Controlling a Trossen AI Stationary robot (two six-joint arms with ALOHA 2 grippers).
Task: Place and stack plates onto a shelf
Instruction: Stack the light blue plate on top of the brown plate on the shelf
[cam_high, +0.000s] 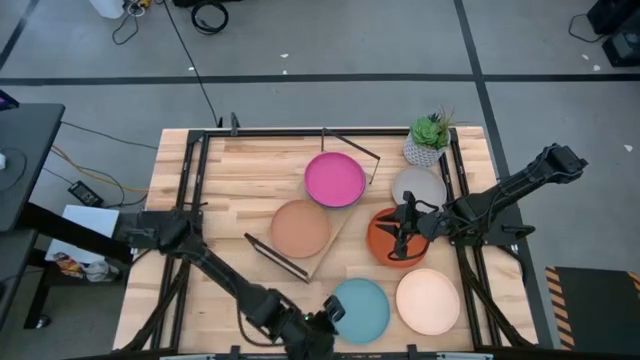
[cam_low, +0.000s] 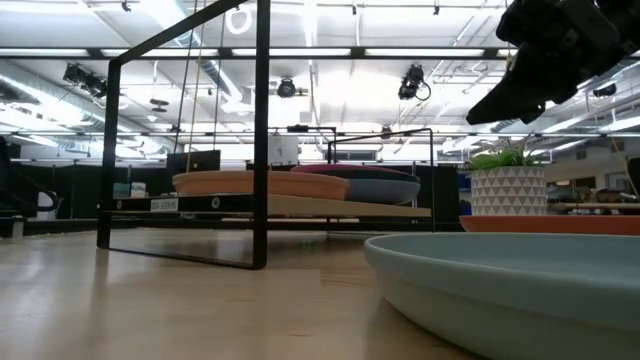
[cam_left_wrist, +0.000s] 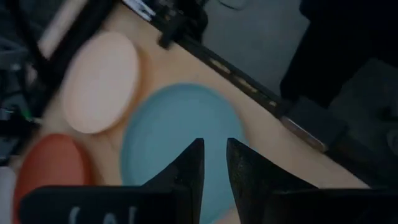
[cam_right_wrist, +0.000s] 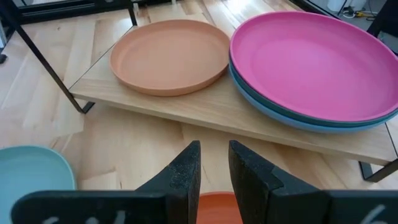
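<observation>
Sitting askew in the middle of the table, the shelf (cam_high: 335, 232) already carries 2 loads: a tan plate (cam_high: 299, 228) on its near end and a pink plate (cam_high: 334, 179) on its far end, the pink one resting on darker plates that show as a blue and teal rim (cam_right_wrist: 298, 118) beneath it in the right wrist view. That split suggests 2 stacks are being built, 1 per end, since the plank is about 2 plates long. Loose plates lie to the right of the shelf and in front of it: orange (cam_high: 385, 243) just beside it, grey (cam_high: 418, 186) behind the orange, cream (cam_high: 428, 300) and light teal (cam_high: 360, 310) toward the front edge. The right gripper (cam_high: 402, 232) hangs over the orange plate, fingers nearly together and holding nothing, probably lining up on its rim. The left gripper (cam_left_wrist: 213, 163) hovers over the light teal plate, its fingers also only a narrow slit apart and empty. A potted plant (cam_high: 430, 138) stands behind the grey plate, clear of the work.
</observation>
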